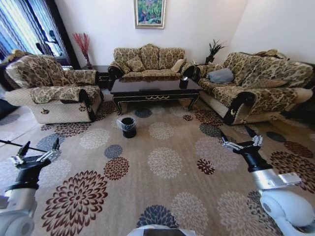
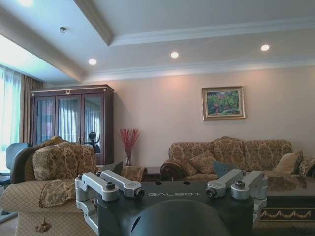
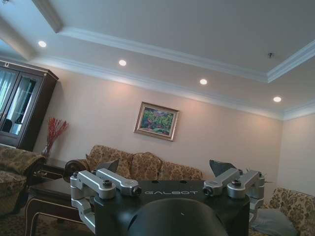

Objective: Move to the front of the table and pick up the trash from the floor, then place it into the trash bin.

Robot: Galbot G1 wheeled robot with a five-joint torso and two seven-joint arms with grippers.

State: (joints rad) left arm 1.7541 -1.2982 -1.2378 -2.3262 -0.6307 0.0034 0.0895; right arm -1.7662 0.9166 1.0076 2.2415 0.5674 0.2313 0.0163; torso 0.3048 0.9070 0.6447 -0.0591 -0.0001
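A beige floor (image 1: 167, 142) carpeted in round flower medallions fills the head view, with the glossy dark table (image 1: 155, 89) at upper centre, the bag-lined black trash bin (image 1: 128, 127) just below it, and the left gripper (image 1: 36, 153) and right gripper (image 1: 241, 139) both spread wide and empty at lower left and right. In the left wrist view, the left gripper's (image 2: 167, 171) dark fingertips stand parted before a brocade armchair (image 2: 51, 174) at lower left. The right wrist view shows its gripper (image 3: 168, 167) equally open beneath a framed painting (image 3: 156, 121) at centre.
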